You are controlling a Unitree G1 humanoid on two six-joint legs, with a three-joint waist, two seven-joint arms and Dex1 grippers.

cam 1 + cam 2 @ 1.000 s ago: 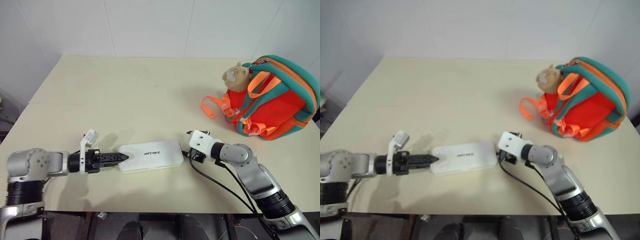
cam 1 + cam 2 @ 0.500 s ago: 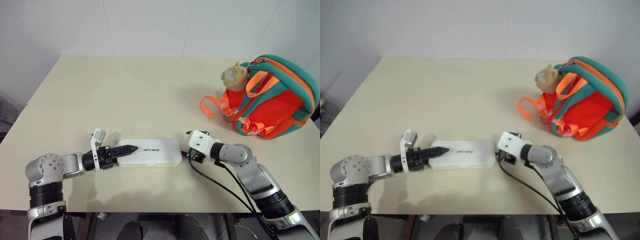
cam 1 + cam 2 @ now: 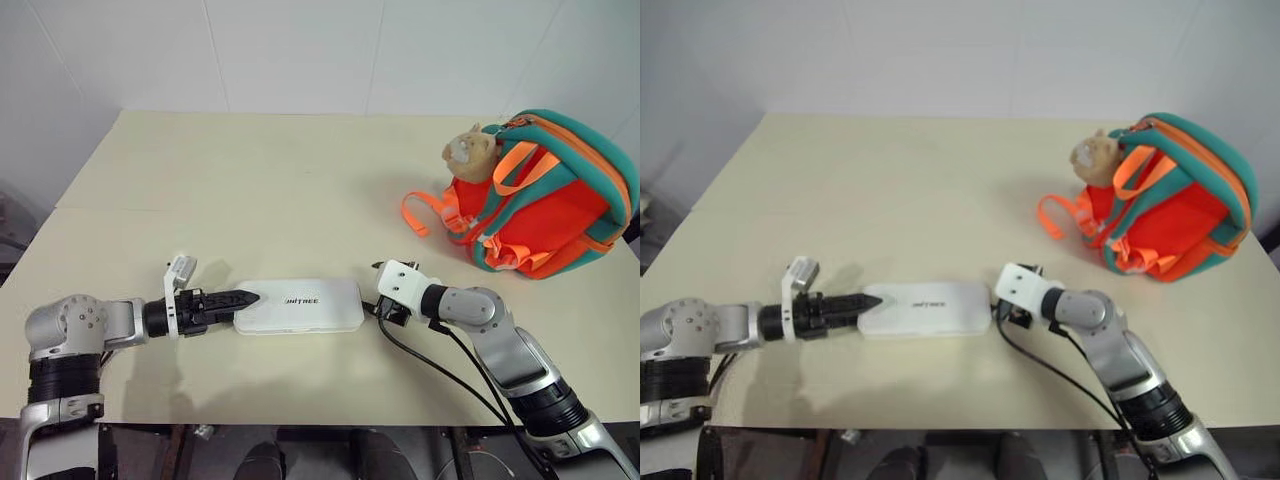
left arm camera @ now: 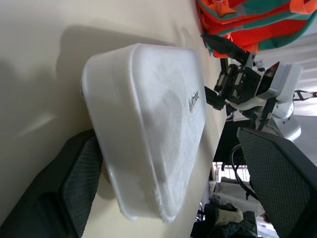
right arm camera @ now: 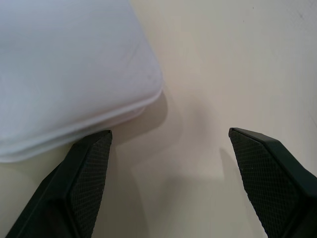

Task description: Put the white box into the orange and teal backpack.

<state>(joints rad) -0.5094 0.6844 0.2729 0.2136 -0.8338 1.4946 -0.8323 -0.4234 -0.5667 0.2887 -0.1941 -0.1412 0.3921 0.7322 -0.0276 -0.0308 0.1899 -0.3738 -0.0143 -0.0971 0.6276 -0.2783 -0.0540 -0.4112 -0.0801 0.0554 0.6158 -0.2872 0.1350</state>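
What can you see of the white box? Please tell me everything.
The white box is a flat, long case with rounded corners, seemingly matte plastic, with small dark lettering on top and a seam around its side. It lies closed and flat on the table, well apart from the backpack. The open left gripper is at one short end, the open right gripper at the other.

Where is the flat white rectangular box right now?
The flat white rectangular box lies on the table's near part, between the left gripper and right gripper, well short of the orange and teal backpack.
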